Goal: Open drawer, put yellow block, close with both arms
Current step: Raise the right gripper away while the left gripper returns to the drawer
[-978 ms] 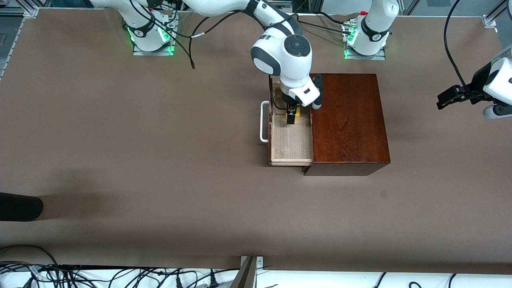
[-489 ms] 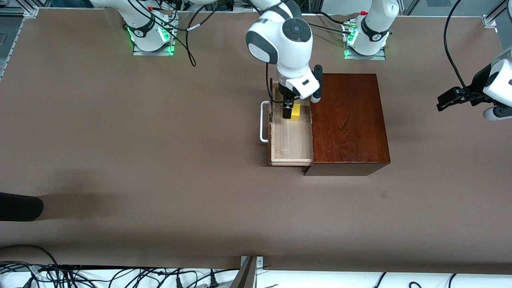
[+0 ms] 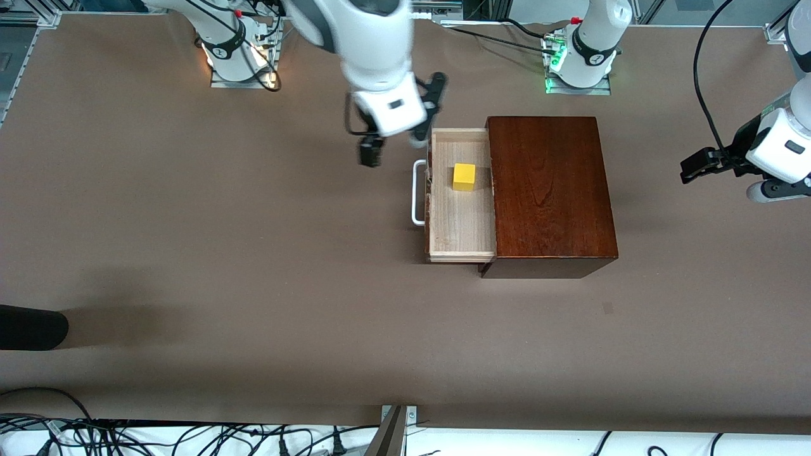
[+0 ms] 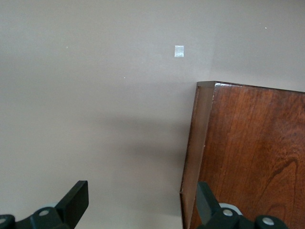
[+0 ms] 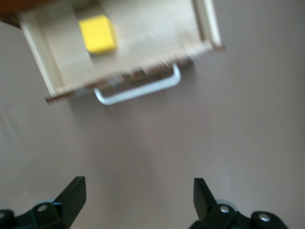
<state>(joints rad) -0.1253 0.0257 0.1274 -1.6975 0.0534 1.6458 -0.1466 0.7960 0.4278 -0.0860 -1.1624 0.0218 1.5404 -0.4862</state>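
The drawer (image 3: 461,218) stands pulled out of the dark wooden box (image 3: 551,190), its white handle (image 3: 418,193) toward the right arm's end. The yellow block (image 3: 464,177) lies alone in the tray, and the right wrist view shows that yellow block (image 5: 97,34) in the drawer (image 5: 157,24) above the handle (image 5: 138,90). My right gripper (image 3: 370,154) hangs open and empty over the table beside the handle, its own view (image 5: 138,198) showing bare table between the fingers. My left gripper (image 3: 696,168) waits open over the left arm's end, near a corner of the box (image 4: 252,152).
A black object (image 3: 31,327) juts in at the table's edge toward the right arm's end. A small tape mark (image 3: 607,308) lies nearer to the camera than the box. Cables run along the table's near edge.
My right gripper has lifted out of the drawer, leaving the yellow block in the tray, and swung toward the right arm's end. The left gripper has shifted only slightly.
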